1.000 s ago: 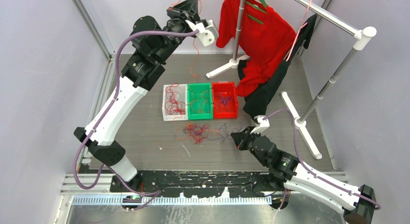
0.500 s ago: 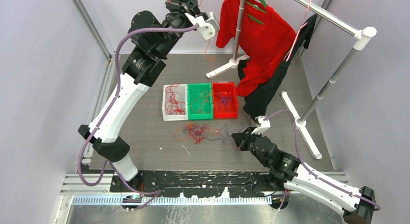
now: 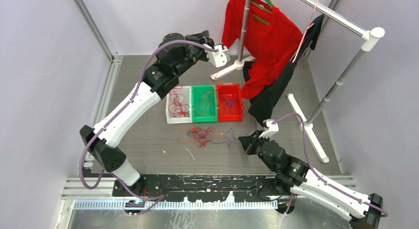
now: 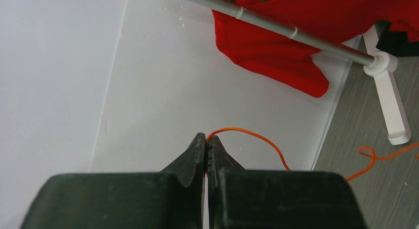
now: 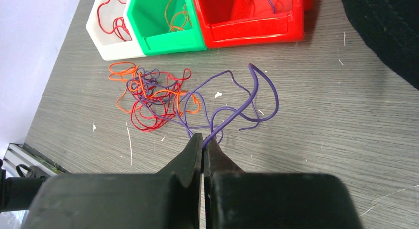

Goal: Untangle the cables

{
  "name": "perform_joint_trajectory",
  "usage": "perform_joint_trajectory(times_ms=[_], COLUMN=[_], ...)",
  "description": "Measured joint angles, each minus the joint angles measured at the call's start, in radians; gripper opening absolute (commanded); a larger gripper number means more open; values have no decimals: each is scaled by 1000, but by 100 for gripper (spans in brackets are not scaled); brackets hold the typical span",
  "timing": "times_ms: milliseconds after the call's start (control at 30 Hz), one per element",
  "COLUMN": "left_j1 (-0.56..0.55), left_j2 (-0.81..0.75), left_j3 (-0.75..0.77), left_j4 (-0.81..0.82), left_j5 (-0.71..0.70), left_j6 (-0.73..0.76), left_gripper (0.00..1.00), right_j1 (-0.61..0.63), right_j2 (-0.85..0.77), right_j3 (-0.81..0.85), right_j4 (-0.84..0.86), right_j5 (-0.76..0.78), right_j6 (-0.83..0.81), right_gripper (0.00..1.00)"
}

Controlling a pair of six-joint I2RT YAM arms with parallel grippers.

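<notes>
A fist-sized tangle of red, orange and purple cables (image 3: pixel 201 135) lies on the grey counter (image 3: pixel 148 140), just in front of a row of three bins and touching none of them. The right wrist camera shows what the overhead view cannot: the right fingers (image 5: pixel 190 152) are pressed together on one purple cable (image 5: pixel 232 116) that loops out of the tangle's right side. The left wrist camera shows the left fingers (image 4: pixel 190 157), raised near the back wall, pinched on a single orange cable (image 4: pixel 249 132) that arcs away and trails down to the counter. Only the overhead view takes in both arms at once. The bins stand side by side: a white bin (image 3: pixel 171 117) holding red strands, a green bin (image 3: pixel 204 118) holding orange ones and a red bin (image 3: pixel 230 117) holding purple ones. Behind them a clothes rack (image 3: pixel 346 73) carries one red garment (image 3: pixel 262 36) and one black garment (image 3: pixel 269 98).
</notes>
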Motion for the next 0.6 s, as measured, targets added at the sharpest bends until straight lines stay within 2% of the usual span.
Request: perform_joint_trajectory(times_ms=[300, 600], left_j1=[1, 1], left_j2=[-13, -87], left_j3=[33, -31], left_j4=[-10, -178], left_j5=[-51, -48], left_j6=[36, -30], left_gripper=[0, 0], right_j1=[0, 0], right_j2=[1, 1], right_j3=[0, 0], right_j4=[-9, -21], right_j5=[2, 3], right_j6=[10, 17], right_gripper=[1, 1])
